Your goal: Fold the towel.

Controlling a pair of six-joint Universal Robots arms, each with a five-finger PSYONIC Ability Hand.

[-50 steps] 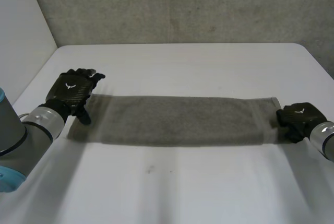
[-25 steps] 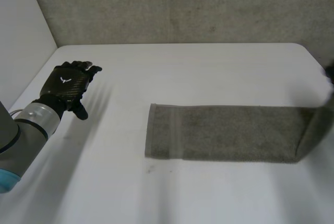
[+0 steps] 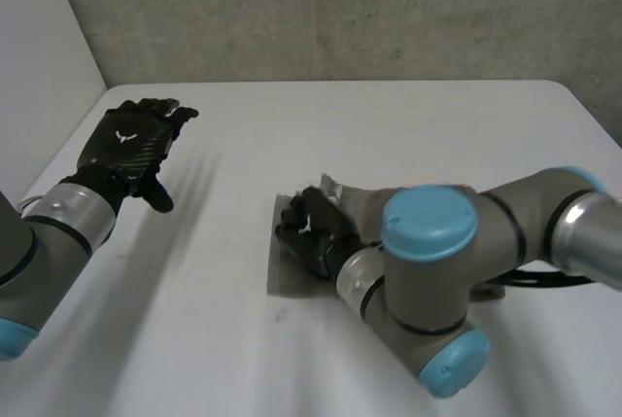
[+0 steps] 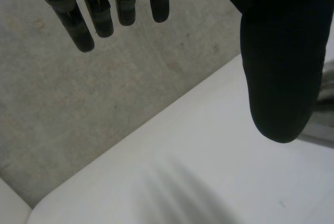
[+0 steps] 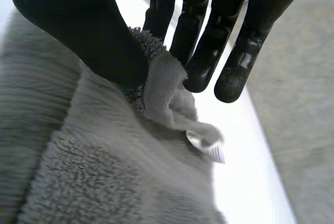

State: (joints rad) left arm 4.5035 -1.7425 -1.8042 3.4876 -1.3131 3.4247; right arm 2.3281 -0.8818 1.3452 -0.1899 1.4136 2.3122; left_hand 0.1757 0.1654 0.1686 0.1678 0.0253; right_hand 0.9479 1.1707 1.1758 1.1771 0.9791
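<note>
Grey towel [image 3: 291, 277] lying on white table [image 3: 389, 125], long axis side to side. Right hand [image 3: 309, 230] over its left end, thumb and fingers [image 5: 202, 49] pinching a raised corner. Left hand [image 3: 129, 148] relaxed, empty, well apart further left.

The towel [image 3: 292, 279] lies right of the desk's [image 3: 243, 359] middle, with the bent right arm [image 3: 428, 271] stretched over most of it, barring any pass from the towel's near and right sides. The right robot hand [image 3: 309, 234] sits on the towel's left end, pinching a fold. Left of the towel, open desk reaches to the left robot hand [image 3: 131, 145], straight-fingered and well apart. Beyond the towel, open desk runs to the grey wall [image 3: 340, 9].
</note>
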